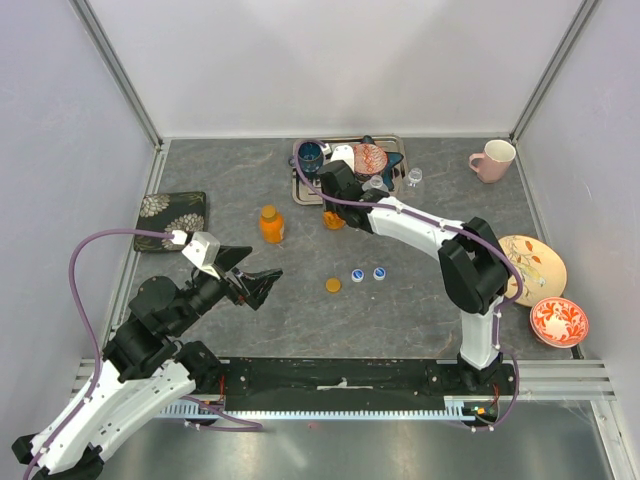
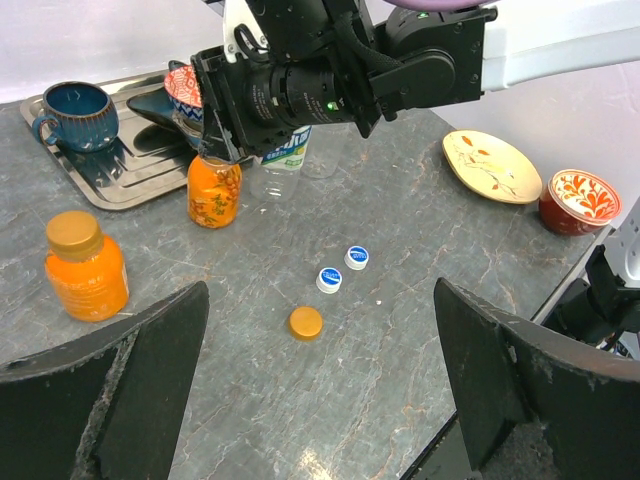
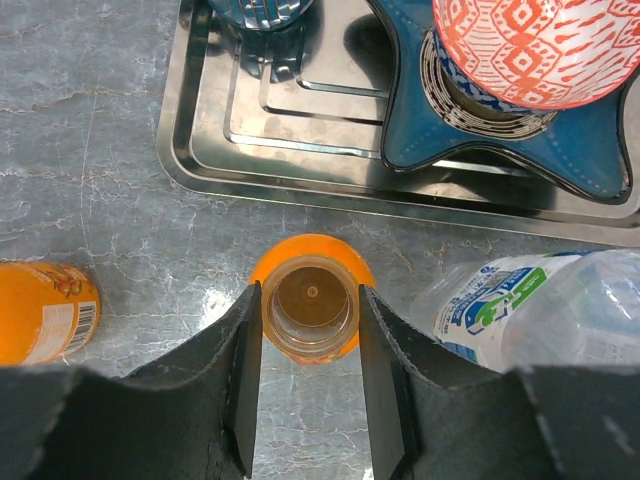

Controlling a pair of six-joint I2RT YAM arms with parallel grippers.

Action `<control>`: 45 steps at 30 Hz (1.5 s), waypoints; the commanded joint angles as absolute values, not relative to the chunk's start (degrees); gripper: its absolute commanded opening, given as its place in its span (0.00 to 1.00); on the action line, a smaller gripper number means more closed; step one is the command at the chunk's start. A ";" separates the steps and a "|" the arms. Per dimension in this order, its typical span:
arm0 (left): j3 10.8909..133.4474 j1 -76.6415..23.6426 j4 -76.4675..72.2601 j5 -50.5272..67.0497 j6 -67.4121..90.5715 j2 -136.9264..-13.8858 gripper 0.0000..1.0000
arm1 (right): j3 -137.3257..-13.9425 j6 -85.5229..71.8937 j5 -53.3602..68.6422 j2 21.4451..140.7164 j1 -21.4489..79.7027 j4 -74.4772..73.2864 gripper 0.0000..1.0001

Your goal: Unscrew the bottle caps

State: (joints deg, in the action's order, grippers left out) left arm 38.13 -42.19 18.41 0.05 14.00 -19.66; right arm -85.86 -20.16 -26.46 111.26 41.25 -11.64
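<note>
My right gripper point(image 1: 332, 200) point(image 3: 311, 300) is shut on the open neck of an uncapped orange bottle point(image 3: 310, 255) point(image 1: 334, 221) standing in front of the tray. A second orange bottle point(image 1: 270, 224) point(image 2: 86, 268) stands to its left with its orange cap on. A loose orange cap point(image 1: 333, 285) point(image 2: 306, 322) and two blue caps point(image 1: 357, 274) point(image 1: 380, 271) lie on the table. The labelled water bottle point(image 3: 495, 300) point(image 2: 286, 158) and a clear one point(image 3: 590, 305) stand right of the held bottle. My left gripper point(image 1: 255, 285) point(image 2: 322, 300) is open and empty, left of the caps.
A metal tray point(image 1: 300, 188) at the back holds a blue mug point(image 1: 310, 155) and a patterned bowl point(image 1: 370, 158) on a blue dish. A pink mug point(image 1: 492, 160), a plate point(image 1: 535, 265) and a red bowl point(image 1: 559, 321) sit at the right; a dark floral cloth point(image 1: 170, 218) lies at the left.
</note>
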 commanded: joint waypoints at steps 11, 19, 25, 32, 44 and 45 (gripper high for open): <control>37.70 -42.01 17.49 -0.53 14.33 -19.51 0.99 | -88.42 -21.01 -24.70 113.64 41.31 -12.57 0.27; 37.79 -42.01 17.23 -0.26 14.50 -20.04 0.99 | -90.26 -20.48 -25.31 112.59 41.39 -13.97 0.58; 38.06 -42.01 17.05 -0.35 14.50 -20.21 0.99 | -91.14 -20.57 -25.31 111.97 41.31 -14.50 0.68; 38.41 -42.01 17.31 -0.70 13.98 -20.04 0.99 | -92.46 -21.97 -24.00 106.81 41.92 -13.98 0.73; 37.79 -42.01 25.48 -37.00 19.51 -11.00 0.99 | -102.65 -18.11 -3.51 113.71 49.82 -15.03 0.79; 37.97 -42.01 26.10 -37.35 19.86 -10.46 1.00 | -103.44 -17.50 -3.78 114.69 50.27 -15.29 0.82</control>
